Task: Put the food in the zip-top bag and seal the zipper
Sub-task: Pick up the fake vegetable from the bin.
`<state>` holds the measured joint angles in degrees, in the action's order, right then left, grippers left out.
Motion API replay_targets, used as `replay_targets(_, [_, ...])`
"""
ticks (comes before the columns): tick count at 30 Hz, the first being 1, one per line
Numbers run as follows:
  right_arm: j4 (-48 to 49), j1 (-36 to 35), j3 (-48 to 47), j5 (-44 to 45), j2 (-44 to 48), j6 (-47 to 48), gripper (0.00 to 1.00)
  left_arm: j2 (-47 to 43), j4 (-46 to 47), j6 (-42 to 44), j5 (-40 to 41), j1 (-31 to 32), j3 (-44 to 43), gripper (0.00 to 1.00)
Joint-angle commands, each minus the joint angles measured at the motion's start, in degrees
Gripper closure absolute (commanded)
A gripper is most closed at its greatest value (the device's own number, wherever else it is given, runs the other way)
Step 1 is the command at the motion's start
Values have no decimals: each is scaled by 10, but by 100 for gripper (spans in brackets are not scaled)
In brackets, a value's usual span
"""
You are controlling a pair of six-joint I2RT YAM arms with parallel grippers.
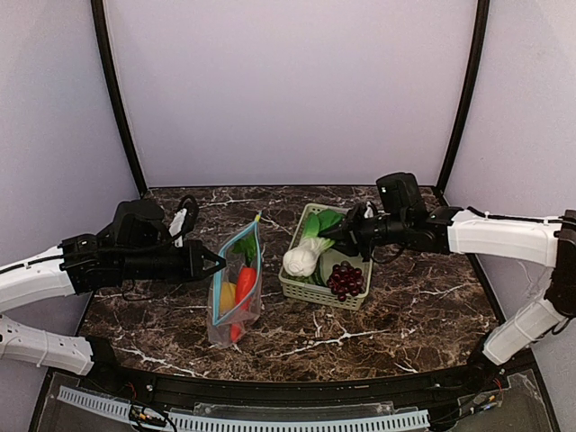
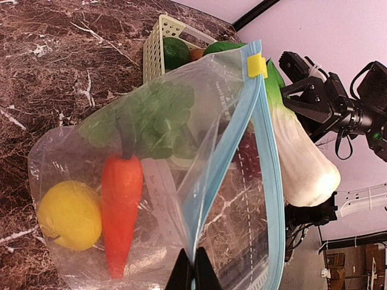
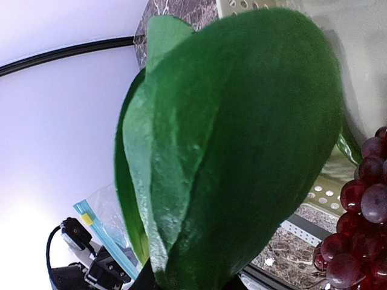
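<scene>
Just left of the table's centre, the zip-top bag [image 1: 220,331] stands on edge with its mouth gaping. Its teal-blue zipper [image 2: 273,181] is unsealed, with a yellow slider tab [image 2: 257,65] at the far end. Inside lie a lemon [image 2: 69,214] and a long carrot with a leafy green [image 2: 154,118] top. The left gripper [image 2: 193,273] is pinched tight on the bag's near rim, holding it up. Just to the right sits a pale green lattice basket [image 1: 315,295] holding purple grapes [image 1: 346,279] and a bok choy [image 1: 301,261]. The right gripper [image 1: 340,232] is clamped on the bok choy's green leaves. Everything rests on a dark brown marble-patterned tabletop [image 1: 414,315] veined with white. Plain lilac walls [image 1: 288,90] enclose it, with black poles [image 1: 115,99] at the back corners.
</scene>
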<state>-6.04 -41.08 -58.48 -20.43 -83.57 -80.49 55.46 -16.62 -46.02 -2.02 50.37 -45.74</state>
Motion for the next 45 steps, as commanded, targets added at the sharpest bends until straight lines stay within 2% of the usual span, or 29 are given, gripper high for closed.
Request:
replay_targets(1, [192, 10, 88, -93, 5, -101, 82, -8, -11, 11, 3, -3, -18, 99])
replay_targets(3, [174, 8, 74, -87, 3, -83, 82, -8, -11, 12, 3, -3, -18, 99])
replay_targets(6, [34, 3, 15, -19, 24, -2, 82, -9, -16, 12, 2, -3, -23, 99])
replay_targets(7, [16, 4, 8, -4, 33, 12, 81, -10, -18, 12, 3, -3, -25, 99])
replay_targets(17, [17, 18, 28, -11, 61, 53, 81, 10, -8, 16, -4, -3, -33, 99])
replay_targets(22, [-57, 10, -8, 51, 84, 139, 81, 18, 2, 16, -8, -3, -35, 99])
replay_targets(26, [-63, 1, -23, 82, 110, 206, 81, 22, 17, 15, -12, -3, -37, 99])
replay_targets(35, [-63, -97, -101, 221, 137, 366, 81, 53, 61, 7, -59, -3, -58, 99])
replay_targets(45, [6, -225, -158, 368, 116, 501, 81, 81, 86, 1, -75, -3, -71, 99])
